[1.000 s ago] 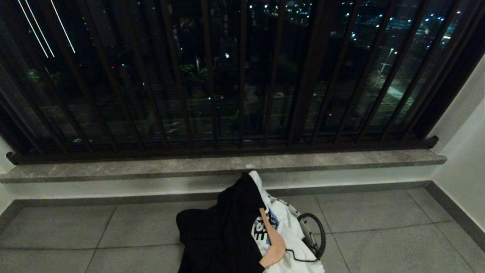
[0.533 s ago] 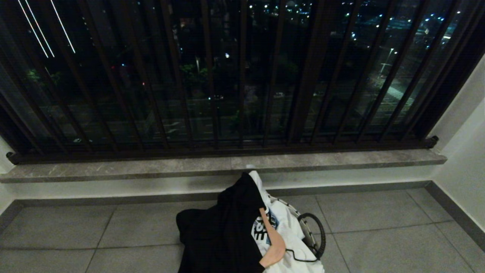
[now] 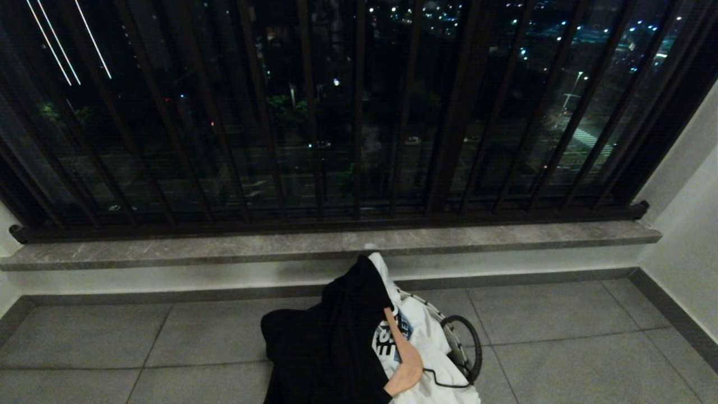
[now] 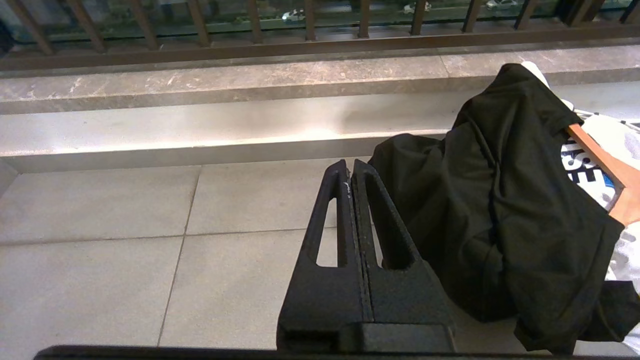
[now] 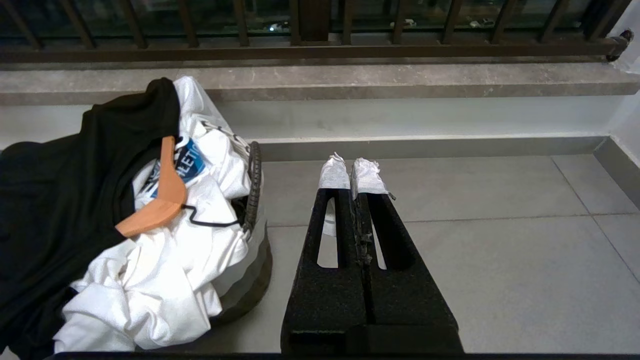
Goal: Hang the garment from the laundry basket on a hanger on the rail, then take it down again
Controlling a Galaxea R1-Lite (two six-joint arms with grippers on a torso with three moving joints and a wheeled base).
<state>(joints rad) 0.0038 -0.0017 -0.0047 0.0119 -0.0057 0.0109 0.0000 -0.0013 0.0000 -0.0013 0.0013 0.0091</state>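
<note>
1. Two garments fill the laundry basket on the tiled floor, near the window ledge: a black garment draped over its left side onto the floor, and a white garment.
2. One wooden hanger lies on the white garment.
3. Left gripper: clenched, empty, beside the black garment.
4. Right gripper: clenched, empty, right of the basket.

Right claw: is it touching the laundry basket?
Apart. The right wrist view shows the shut right claw over bare floor tile, with a clear gap to the laundry basket.
</note>
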